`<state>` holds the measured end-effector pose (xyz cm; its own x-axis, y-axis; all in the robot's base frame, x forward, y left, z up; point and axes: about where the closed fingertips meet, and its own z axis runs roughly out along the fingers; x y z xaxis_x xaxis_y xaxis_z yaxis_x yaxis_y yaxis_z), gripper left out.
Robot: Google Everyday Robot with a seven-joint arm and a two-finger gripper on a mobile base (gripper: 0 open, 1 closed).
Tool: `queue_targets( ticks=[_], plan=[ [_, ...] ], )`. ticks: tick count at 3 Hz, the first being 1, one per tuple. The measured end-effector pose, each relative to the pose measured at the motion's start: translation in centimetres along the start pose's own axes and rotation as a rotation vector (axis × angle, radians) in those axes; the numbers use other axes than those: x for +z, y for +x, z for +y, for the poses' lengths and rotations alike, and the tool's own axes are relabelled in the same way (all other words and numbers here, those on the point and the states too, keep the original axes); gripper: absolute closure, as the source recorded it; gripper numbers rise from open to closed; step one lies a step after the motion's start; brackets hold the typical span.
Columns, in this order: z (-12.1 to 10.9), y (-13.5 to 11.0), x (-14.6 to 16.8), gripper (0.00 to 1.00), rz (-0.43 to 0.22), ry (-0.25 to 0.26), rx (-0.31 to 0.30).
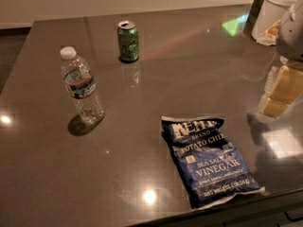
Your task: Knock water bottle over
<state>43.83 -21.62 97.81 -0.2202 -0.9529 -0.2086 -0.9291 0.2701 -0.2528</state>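
Note:
The water bottle (81, 86) stands upright on the dark table (189, 74) at the left. It is clear ribbed plastic with a white cap and a red-white-blue label band. My gripper (283, 91) is at the right edge of the view, well above the table, far to the right of the bottle. It holds nothing that I can see. The grey arm (291, 30) rises above it and runs out of view.
A green soda can (128, 41) stands upright behind the bottle, toward the far middle. A blue bag of sea salt and vinegar chips (209, 160) lies flat near the front edge. A white container (274, 11) stands at the far right corner.

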Motion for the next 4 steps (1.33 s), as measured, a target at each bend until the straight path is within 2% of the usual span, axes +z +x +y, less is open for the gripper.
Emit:
queue_targets(
  ticks=[1,2,3,4],
  plan=[
    [0.0,0.0,0.0,0.0,0.0,0.0,0.0],
    [-0.8,-1.9,0.2,0.0,-0.081,-0.01,0.015],
    [-2.4,-5.9,0.9,0.0,-0.209,-0.017,0.047],
    [-3.3,-10.3,1.5,0.0,-0.31,-0.016,0.054]
  ],
)
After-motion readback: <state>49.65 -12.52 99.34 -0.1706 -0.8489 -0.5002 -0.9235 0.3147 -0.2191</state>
